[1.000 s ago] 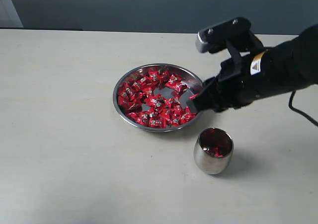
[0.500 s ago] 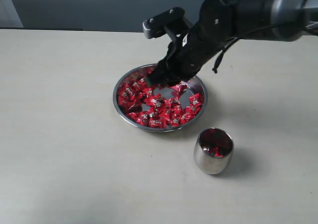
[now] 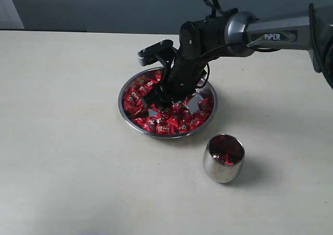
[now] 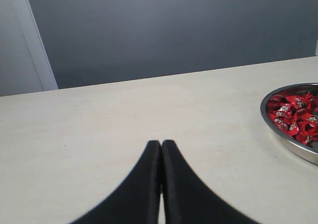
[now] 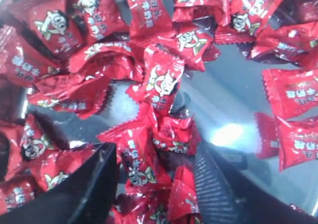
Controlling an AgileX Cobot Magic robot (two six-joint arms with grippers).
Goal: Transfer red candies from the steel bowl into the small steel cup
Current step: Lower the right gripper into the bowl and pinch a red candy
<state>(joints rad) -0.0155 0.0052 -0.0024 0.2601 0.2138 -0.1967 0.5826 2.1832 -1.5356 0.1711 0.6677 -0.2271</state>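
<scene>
Black right pincer [image 5: 153, 157] now amid candies [image 5: 161, 82]

White "PiPER" brand stands on the right arm [image 3: 276, 36], on the grey link well back from its jaws. The red candies [image 5: 161, 82] btwn the jaws carry a cartoon face & pale characters, too blurred to read.

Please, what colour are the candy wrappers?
The candies are red with pale print; best in right wrist view.
</scene>
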